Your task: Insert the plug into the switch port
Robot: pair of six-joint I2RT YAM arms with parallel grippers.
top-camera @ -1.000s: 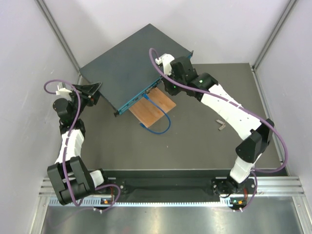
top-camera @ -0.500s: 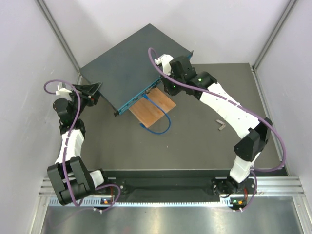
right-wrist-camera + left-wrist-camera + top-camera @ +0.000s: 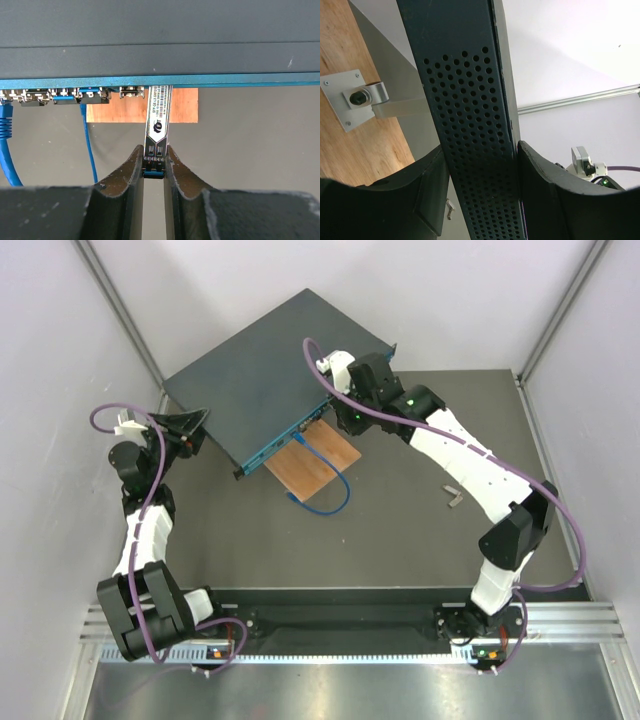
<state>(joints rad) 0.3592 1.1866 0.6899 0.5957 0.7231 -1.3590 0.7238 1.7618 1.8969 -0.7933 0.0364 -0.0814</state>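
Plug (image 3: 158, 120) is clamped between the fingers of the right end effector (image 3: 154, 156) and juts straight ahead of it, its far tip meeting the port row of the switch (image 3: 150, 40). To that end effector's left, a blue cable (image 3: 5, 135) hangs from a port. The left end effector (image 3: 479, 167) is clamped across the switch's perforated side.
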